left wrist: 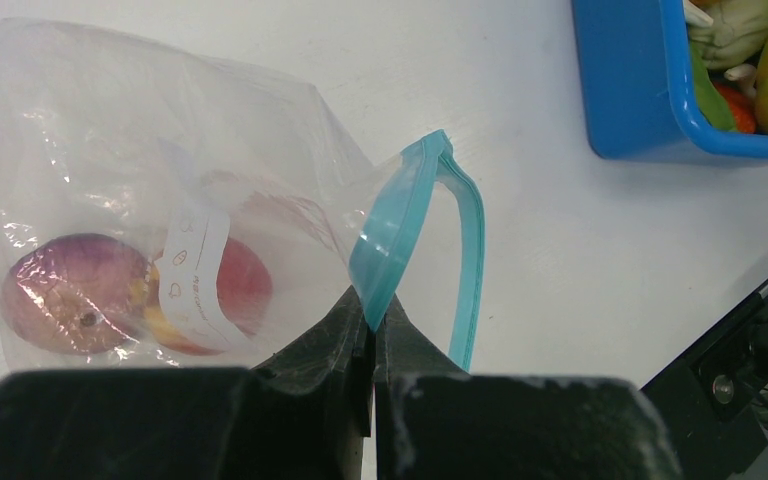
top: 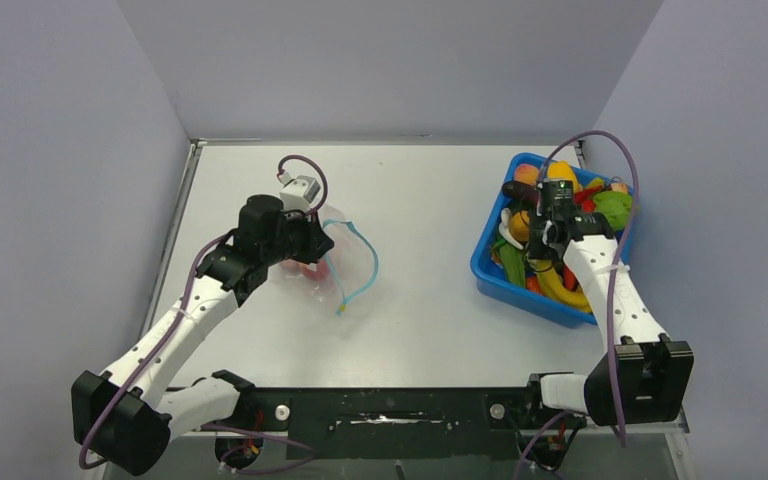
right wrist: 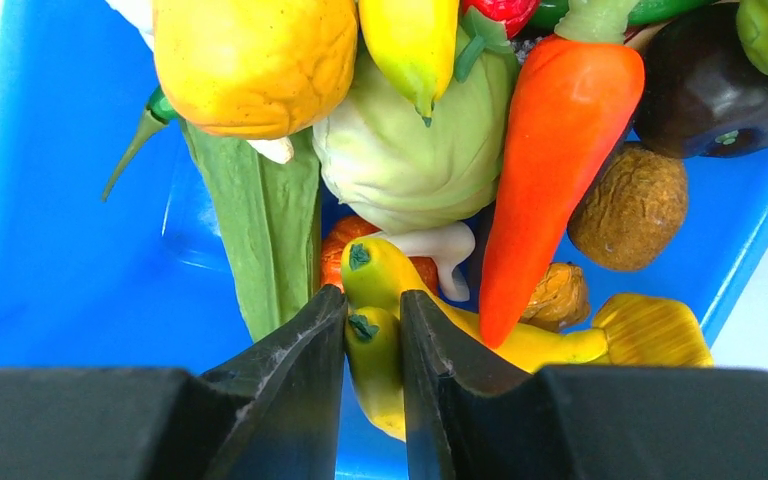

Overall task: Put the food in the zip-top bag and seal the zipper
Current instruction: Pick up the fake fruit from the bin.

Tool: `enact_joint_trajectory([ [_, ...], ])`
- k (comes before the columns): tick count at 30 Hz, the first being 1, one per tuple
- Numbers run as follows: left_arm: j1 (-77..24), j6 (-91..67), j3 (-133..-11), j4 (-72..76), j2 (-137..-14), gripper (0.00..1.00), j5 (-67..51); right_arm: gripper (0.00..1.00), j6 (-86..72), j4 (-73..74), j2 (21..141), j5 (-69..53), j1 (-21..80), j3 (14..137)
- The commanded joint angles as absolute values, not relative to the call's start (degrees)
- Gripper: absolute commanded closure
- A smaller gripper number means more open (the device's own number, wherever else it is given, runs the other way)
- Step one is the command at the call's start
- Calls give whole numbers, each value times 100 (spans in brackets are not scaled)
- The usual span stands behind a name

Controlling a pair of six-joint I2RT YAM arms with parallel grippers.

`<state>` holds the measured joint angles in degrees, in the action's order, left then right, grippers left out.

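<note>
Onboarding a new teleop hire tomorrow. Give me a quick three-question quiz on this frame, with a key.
1. True or false: the left gripper is pinching the zipper of the zip-top bag.
2. What sits between the right gripper fingers? A) the zipper B) a yellow banana C) nothing
3. Fill in: the bag's mouth is ___ (open or sealed).
Key: 1 true; 2 B; 3 open.
</note>
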<state>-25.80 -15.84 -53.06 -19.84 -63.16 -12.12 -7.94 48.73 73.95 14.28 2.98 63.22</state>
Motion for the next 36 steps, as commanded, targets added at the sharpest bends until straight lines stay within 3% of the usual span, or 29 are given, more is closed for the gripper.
enact_joint_trajectory([
  [1, -2583, -1580, -5313, -1571, -6161, 100, -1179, 85, -847, 5003, 7050, 1336, 281, 6583],
  [11, -2592, -1616, -5291, -1530, -6111, 100, -1134, 90, -931, 5143, 6678, 1509, 497, 6869],
  [19, -2592, -1715, -5388, -1580, -6057, 100, -1170, 100, -973, 5223, 6389, 1650, 655, 7227],
  [24, -2601, -1931, -5499, -1661, -6026, 100, -1455, 100, -1010, 5255, 6141, 1574, 771, 7306],
  [32, -2610, -2400, -5510, -1591, -5973, 100, -1732, 100, -938, 4752, 5558, 835, 891, 7238],
  [36, -2610, -2409, -5735, -1824, -6151, 100, -1910, 100, -931, 4281, 5249, -209, 1034, 7040],
])
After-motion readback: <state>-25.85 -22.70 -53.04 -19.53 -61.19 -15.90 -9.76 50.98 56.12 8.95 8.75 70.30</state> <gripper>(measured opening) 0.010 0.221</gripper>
